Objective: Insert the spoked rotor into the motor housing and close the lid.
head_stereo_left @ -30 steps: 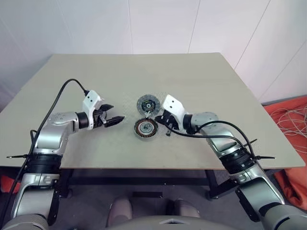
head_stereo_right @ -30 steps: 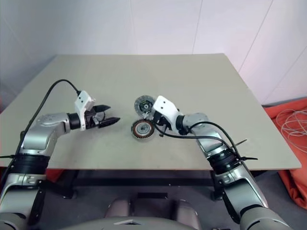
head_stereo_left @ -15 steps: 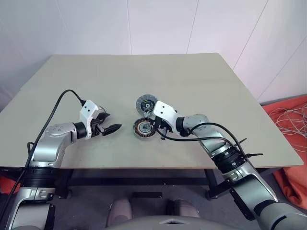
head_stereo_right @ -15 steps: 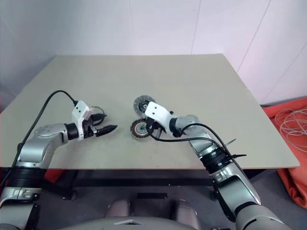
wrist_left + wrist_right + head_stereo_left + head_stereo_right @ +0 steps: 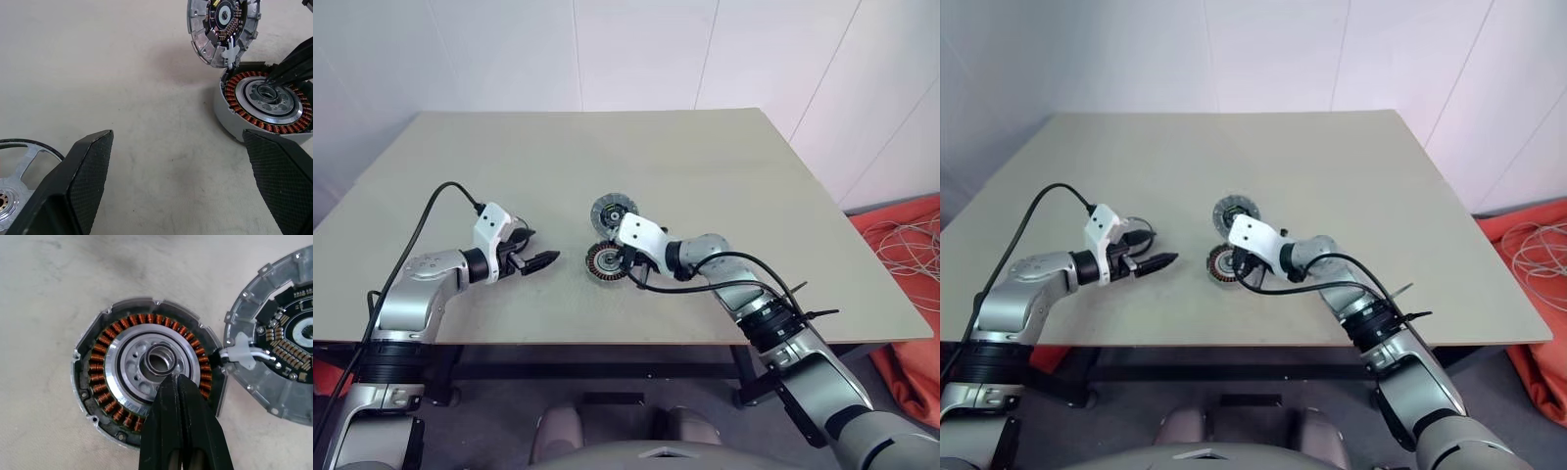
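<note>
The motor housing (image 5: 146, 369) stands on the table (image 5: 724, 166), near the table's middle and toward the front edge; it is open at the top, and the ring of copper-brown windings lies around a silvery centre with a small hole in it. The lid (image 5: 281, 340) is tilted up off the table just beside the motor housing, on the side away from the robot; its rim touches, or nearly touches, the rim of the motor housing, and a short pale cable piece joins the two at that place; its upper face shows a pale segmented rim and a dark centre with small parts. The right claw (image 5: 177, 382) is over the motor housing with its two black fingers pressed together and nothing between them; the tips are at the edge of the central hole, on the silvery part. The left claw (image 5: 540, 260) is well to the left of the motor housing, low over the table, with its fingers wide apart and empty; it points toward the motor housing. The spoked rotor (image 5: 14, 188) lies flat on the table just beside the left claw, farther from the motor housing than the claw's tips; only a part of its rim, spokes and hub is seen.
</note>
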Controlling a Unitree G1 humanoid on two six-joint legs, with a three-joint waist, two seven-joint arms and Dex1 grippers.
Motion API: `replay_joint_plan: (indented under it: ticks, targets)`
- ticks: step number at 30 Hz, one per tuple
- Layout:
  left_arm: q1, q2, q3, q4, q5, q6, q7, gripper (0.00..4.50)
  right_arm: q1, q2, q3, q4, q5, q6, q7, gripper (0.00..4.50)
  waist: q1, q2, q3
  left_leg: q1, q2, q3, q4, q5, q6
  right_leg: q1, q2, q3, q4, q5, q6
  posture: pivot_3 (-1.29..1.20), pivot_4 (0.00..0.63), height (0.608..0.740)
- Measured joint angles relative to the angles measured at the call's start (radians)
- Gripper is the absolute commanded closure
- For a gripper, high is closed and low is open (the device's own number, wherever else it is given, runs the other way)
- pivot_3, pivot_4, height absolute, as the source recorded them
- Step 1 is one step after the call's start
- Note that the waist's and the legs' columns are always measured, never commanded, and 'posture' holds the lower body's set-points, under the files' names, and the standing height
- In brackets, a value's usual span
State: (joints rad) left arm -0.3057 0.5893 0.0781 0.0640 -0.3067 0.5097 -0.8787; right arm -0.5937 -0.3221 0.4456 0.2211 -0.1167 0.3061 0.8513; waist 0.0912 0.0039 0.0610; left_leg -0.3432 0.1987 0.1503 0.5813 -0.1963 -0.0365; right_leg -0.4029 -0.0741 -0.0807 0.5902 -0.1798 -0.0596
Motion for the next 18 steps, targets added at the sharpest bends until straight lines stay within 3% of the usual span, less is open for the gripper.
replay_joint_plan:
  ticks: [18]
  targets:
    - [-0.007, 0.002, 0.0, 0.007, 0.0, -0.008, 0.007, 0.0, -0.057, 0.021, -0.055, -0.003, 0.028, 0.03, 0.024, 4.48, 0.0, 0.0, 0.0, 0.001, 0.0, 0.0, 0.0, 0.0, 0.0, 0.0, 0.0, 0.0, 0.001, 0.0, 0.0, 0.0, 0.0, 0.74]
